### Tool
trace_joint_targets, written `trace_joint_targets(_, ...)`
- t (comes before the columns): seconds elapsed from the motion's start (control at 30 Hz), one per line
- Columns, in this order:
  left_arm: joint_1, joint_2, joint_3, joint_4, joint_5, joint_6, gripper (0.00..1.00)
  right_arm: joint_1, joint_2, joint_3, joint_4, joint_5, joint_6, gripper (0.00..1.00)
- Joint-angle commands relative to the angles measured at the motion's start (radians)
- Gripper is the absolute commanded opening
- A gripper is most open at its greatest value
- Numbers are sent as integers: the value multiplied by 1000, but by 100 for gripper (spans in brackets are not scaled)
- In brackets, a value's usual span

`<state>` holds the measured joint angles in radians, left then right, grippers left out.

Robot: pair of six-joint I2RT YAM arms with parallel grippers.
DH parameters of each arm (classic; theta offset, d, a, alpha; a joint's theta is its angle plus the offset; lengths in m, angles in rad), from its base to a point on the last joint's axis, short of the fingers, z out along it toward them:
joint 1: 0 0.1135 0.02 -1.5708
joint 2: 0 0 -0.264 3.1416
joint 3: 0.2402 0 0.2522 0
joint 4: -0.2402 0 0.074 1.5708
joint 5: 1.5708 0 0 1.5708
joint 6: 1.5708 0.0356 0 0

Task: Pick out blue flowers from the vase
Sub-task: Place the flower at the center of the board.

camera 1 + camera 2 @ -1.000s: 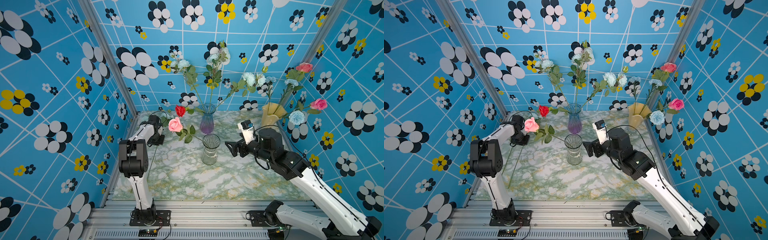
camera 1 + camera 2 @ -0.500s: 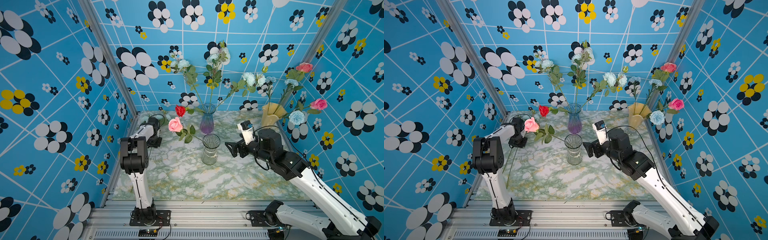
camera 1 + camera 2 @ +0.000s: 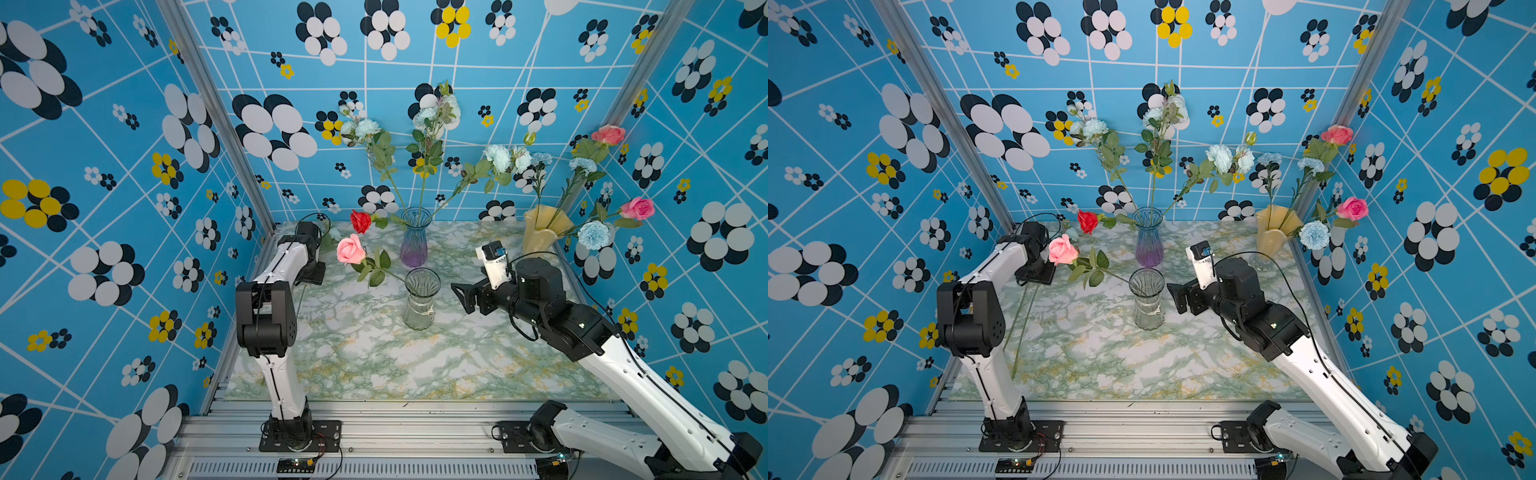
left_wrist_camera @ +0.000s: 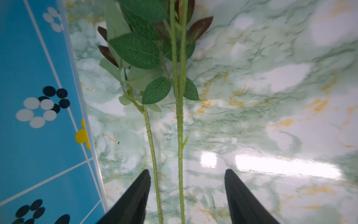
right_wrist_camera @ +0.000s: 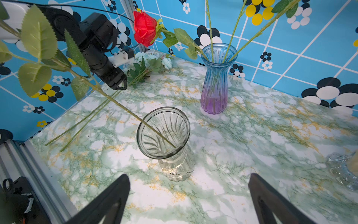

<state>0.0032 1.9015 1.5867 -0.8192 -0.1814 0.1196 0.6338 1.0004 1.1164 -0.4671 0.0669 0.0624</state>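
So, status, front to back. Nearest us, two green stems (image 3: 1022,320) lie flat along the left edge of the table (image 3: 415,365), cut ends toward the front.

Mid-table, the clear vase (image 3: 420,299) holds one pink rose (image 3: 350,248) leaning out left, with no blue in it. The right gripper (image 3: 460,298) hovers just beside that vase, jaws wide apart, empty.

Further back on the left, the left gripper (image 4: 188,171) sits low over the same two stems. Its jaws are apart with the stems lying between them and nothing pinched, so we read it as let go. Those stems end in blue flowers (image 5: 166,63) lying on the table in the far left corner, just past the gripper. They are clear in the right wrist view and barely show in both top views. We count that as two out.

At the back, the tinted vase (image 3: 414,243) holds three stems fanning up to pale blue heads (image 3: 498,157), plus a red rose (image 3: 360,220) drooping left. Back right, the yellow vase (image 3: 540,232) carries blue too, e.g. the blue carnation (image 3: 593,235) hanging low, mixed with pink roses (image 3: 638,208).

Our read: the task is partway done. Two are down, three are left in the tinted vase, and there are several more in the yellow one if it counts. The next pick looks like the tinted vase, and both grippers are free for it. Watch the red rose: its stem shares that neck.
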Motion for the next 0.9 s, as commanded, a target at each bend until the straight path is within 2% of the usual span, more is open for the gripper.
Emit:
trace_joint_targets(0.0, -51, -163, -5, -27, 108, -109, 69, -8, -34, -32, 38, 95, -7, 99)
trace_joint_targets(0.13, -131, -280, -83, 7, 199, -193, 73, -24, -58, -56, 64, 153, 10, 99)
trace_joint_targets(0.27, -216, -317, -67, -30, 268, -245, 74, -68, -61, -70, 73, 167, 44, 99)
trace_joint_targets(0.4, -268, -341, -72, 9, 387, -315, 75, -117, -43, -70, 51, 168, 102, 99)
trace_joint_targets(0.6, -350, -320, -60, 87, 529, -384, 77, -141, -44, -81, 7, 115, 140, 99)
trace_joint_targets(0.87, -447, -223, 82, 59, 591, -382, 77, -141, -83, -106, -59, 104, 159, 99)
